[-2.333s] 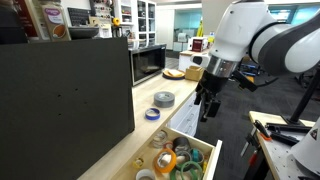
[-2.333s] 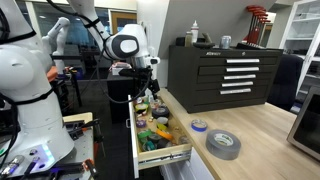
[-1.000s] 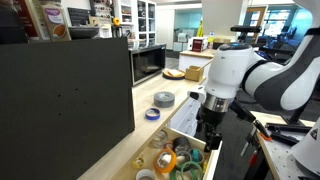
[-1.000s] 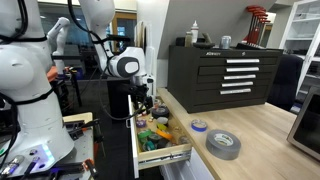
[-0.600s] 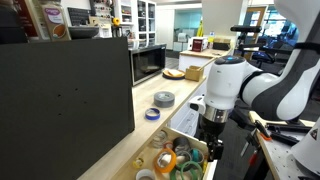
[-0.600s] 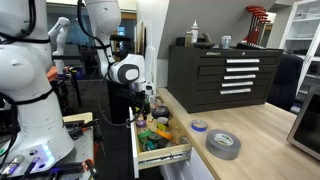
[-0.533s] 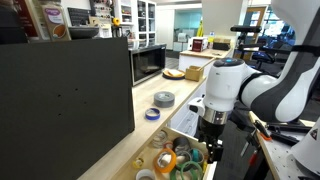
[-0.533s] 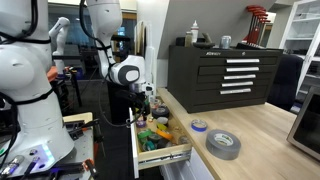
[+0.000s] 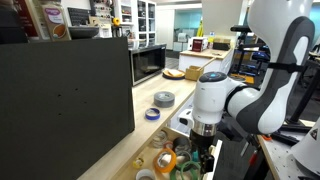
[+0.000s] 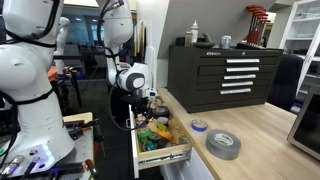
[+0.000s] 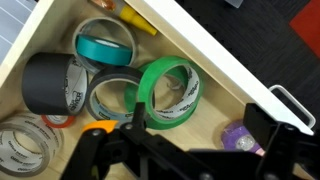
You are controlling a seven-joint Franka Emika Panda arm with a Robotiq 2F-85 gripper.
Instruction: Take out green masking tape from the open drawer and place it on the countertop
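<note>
The green masking tape (image 11: 168, 92) leans on its edge against the inner wall of the open drawer (image 11: 215, 62), over a grey-rimmed roll (image 11: 112, 98). My gripper (image 11: 200, 135) is open and empty, low over the drawer. One finger (image 11: 135, 122) is at the green roll's near rim and the other (image 11: 270, 128) stands beside a purple item (image 11: 238, 138). In both exterior views the gripper (image 9: 201, 148) (image 10: 141, 104) reaches down into the drawer (image 9: 180, 128) (image 10: 163, 152). The wooden countertop (image 9: 140, 132) (image 10: 260, 140) runs beside the drawer.
The drawer also holds a teal roll (image 11: 105, 45), a black duct tape roll (image 11: 52, 82) and clear tape rolls (image 11: 25, 148). On the countertop lie a grey roll (image 9: 164, 98) (image 10: 223, 144) and a blue roll (image 9: 152, 114) (image 10: 199, 126). A microwave (image 9: 148, 63) and a black tool chest (image 10: 222, 75) stand nearby.
The arm has swung toward the near end of the drawer and come down, so the gripper now sits inside it just above the green tape.
</note>
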